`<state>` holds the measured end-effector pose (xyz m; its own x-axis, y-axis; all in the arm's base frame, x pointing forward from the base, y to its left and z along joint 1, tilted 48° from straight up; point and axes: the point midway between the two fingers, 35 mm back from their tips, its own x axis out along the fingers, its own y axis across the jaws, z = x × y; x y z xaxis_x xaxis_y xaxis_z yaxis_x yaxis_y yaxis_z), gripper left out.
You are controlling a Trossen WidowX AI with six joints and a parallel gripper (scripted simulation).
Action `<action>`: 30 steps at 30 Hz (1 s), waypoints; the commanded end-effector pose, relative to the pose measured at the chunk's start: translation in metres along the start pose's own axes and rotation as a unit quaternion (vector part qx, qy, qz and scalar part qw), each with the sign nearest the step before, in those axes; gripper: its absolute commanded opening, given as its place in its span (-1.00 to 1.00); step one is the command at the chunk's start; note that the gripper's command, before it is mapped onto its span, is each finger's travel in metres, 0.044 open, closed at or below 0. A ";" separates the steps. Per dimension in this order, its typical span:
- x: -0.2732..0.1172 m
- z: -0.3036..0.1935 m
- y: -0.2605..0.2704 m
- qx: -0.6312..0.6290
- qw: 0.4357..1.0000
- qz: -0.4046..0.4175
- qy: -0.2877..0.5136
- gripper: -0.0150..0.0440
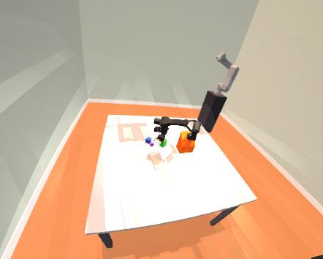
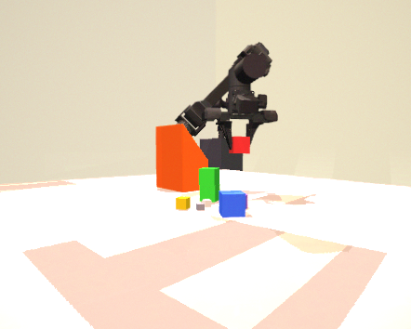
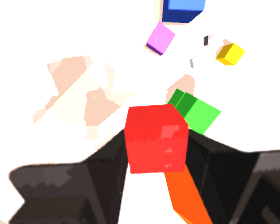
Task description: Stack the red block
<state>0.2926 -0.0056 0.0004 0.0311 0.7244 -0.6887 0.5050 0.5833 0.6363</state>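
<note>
the fingers (image 2: pixel 241 135) are clamped on the red block (image 2: pixel 240 144), one on each side of it, and the block hangs in the air well above the bench (image 2: pixel 311 218) — in the wrist view its near face fills the gap between the two dark fingers. the green tower (image 2: pixel 208 183) stands upright on the bench, below the block and off to one side in the exterior view; in the wrist view its top shows just past the block's far upper corner, so the block looks not yet centred over it. the step in hand seems to be the carry across to the tower, and doing it well likely means keeping the block above the tower's top until it is squarely over it, then lowering straight down so the bottom face lands flat, and only then releasing — any sideways push on contact could topple so narrow a column. around the tower's foot lie a blue cube (image 2: pixel 232 203), a small yellow cube (image 2: pixel 182 203), a purple cube (image 3: pixel 160 38) and a tiny grey bit (image 2: pixel 200 206), all low enough to stay out of the way. the orange wedge (image 2: pixel 176 158) stands just behind the tower.
</note>
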 end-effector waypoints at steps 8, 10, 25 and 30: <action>0.004 -0.012 -0.070 -0.003 1.000 0.000 0.007 -0.49; 0.005 -0.013 -0.075 -0.003 1.000 0.001 0.008 -0.49; 0.039 -0.014 -0.076 -0.003 1.000 0.002 0.009 -0.49; 0.038 -0.014 -0.076 -0.003 1.000 0.002 0.009 -0.49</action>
<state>0.2429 -0.0182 -0.0685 0.0147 0.7291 -0.6842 0.4957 0.5890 0.6383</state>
